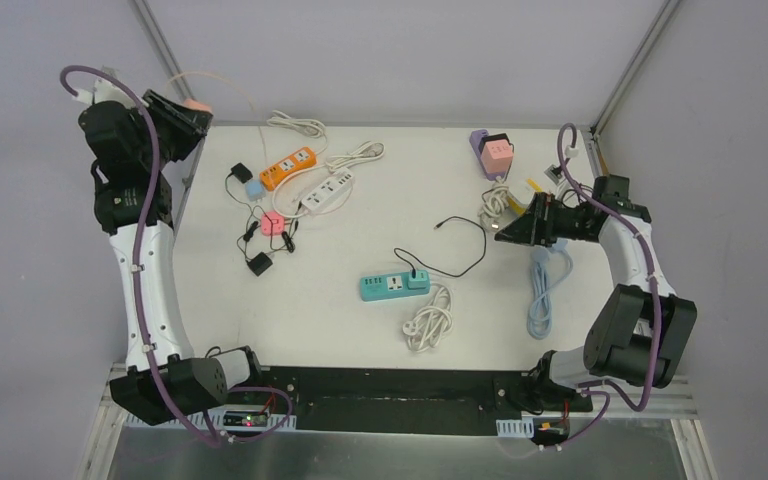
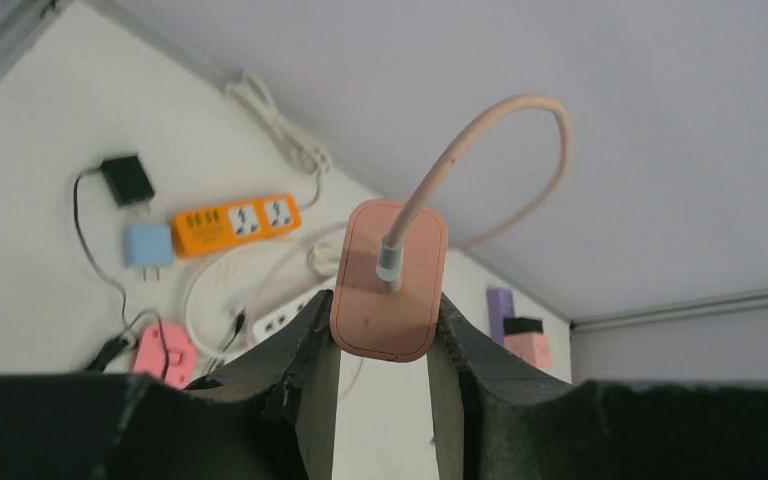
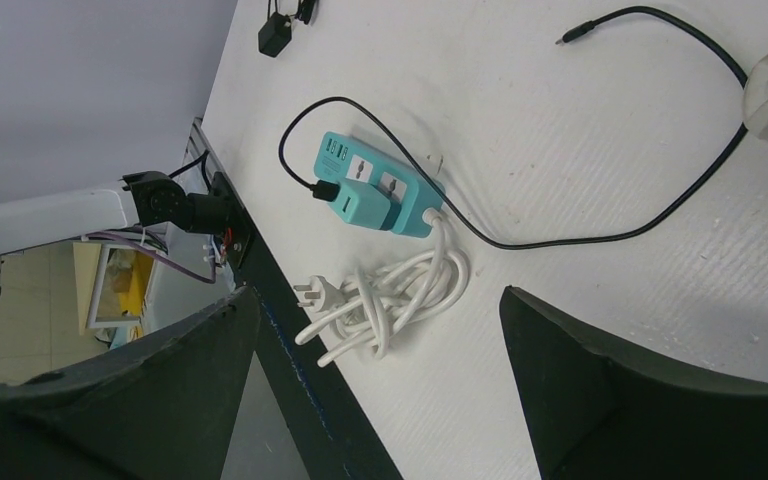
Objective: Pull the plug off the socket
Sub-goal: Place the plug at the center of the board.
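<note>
Left claw [image 2: 385,335] is clamped on salmon plug [image 2: 390,280], w/ pink cable [image 2: 500,130] arching off its face, raised above far-left corner of counter [image 1: 310,325]. Right claw [image 3: 378,300] gapes wide nr right edge, holding nothing. 3 long strips: orange strip [image 1: 288,167] and white strip [image 1: 326,192] far-left, teal strip [image 1: 394,285] mid-counter w/ teal adapter [image 3: 358,205] and black cord [image 3: 610,235] plugged in. Purple socket [image 1: 480,145] far-right carries 1 pink block [image 1: 498,152].

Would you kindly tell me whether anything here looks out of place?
Yes: a pink charger is pinched between the left fingers in the air, off the table, with its cable looping loose above it.
</note>
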Action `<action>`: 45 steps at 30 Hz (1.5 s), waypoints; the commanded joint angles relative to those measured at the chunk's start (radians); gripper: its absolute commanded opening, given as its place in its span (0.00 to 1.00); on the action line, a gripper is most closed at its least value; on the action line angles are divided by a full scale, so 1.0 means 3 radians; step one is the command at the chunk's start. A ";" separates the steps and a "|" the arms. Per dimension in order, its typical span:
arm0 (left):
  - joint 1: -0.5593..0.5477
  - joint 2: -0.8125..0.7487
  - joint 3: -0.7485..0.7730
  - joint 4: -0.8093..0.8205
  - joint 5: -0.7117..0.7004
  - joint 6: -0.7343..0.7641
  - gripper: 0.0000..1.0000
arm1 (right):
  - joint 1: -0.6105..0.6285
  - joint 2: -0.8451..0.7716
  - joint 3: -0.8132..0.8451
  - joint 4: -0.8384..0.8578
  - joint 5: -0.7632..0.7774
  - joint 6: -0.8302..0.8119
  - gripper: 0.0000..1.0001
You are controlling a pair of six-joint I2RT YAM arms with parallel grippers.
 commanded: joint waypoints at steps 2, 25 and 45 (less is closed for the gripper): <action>0.0045 -0.0042 -0.0671 0.0083 0.0190 0.0157 0.00 | 0.0046 -0.0108 -0.0134 0.0313 -0.0039 0.0047 0.94; 0.0151 0.0989 -0.2128 0.0529 0.0346 0.0591 0.25 | 0.0129 0.0090 -0.0295 0.0448 0.0040 -0.0105 0.94; 0.0161 -0.0239 -0.2039 0.0013 0.0390 0.1012 0.75 | 0.0210 0.0129 -0.0275 0.0259 -0.0028 -0.0388 0.94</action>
